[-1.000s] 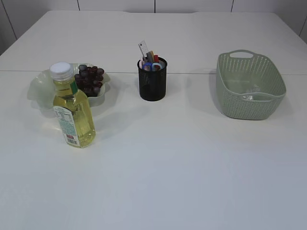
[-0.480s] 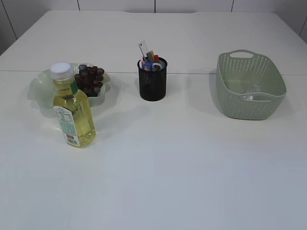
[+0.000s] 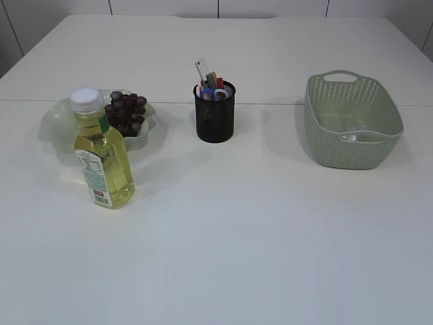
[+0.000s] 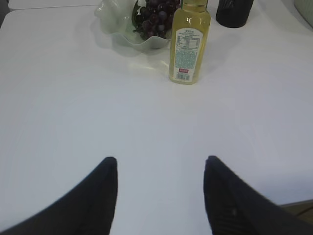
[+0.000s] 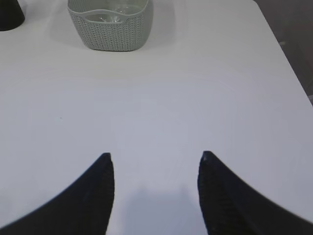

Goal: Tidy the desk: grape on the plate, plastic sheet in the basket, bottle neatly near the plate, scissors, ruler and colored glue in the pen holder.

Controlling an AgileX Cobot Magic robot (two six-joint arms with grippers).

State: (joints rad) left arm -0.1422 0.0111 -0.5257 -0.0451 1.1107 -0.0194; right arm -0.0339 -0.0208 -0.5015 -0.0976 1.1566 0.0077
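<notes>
all reckoned from the black mesh pen holder point(image 3: 216, 112), holding scissors point(image 3: 218, 93), ruler point(image 3: 201, 70) and glue stick point(image 3: 212, 79) upright. to its left: grapes point(image 3: 126, 112) heaped on the pale scalloped plate point(image 3: 55, 124), with the yellow oil bottle point(image 3: 103, 152) upright just in front of that plate. to its right, well apart: green woven basket point(image 3: 352, 122) with clear plastic sheet point(image 3: 353, 132) inside. looks finished. left gripper point(image 4: 160, 169) and right gripper point(image 5: 154, 164) spread wide, empty, hovering over bare table nearer the camera. main risks, judged: bumping the tall bottle on any further reach, toppling it onto the plate; catching the protruding ruler and tipping the holder.
</notes>
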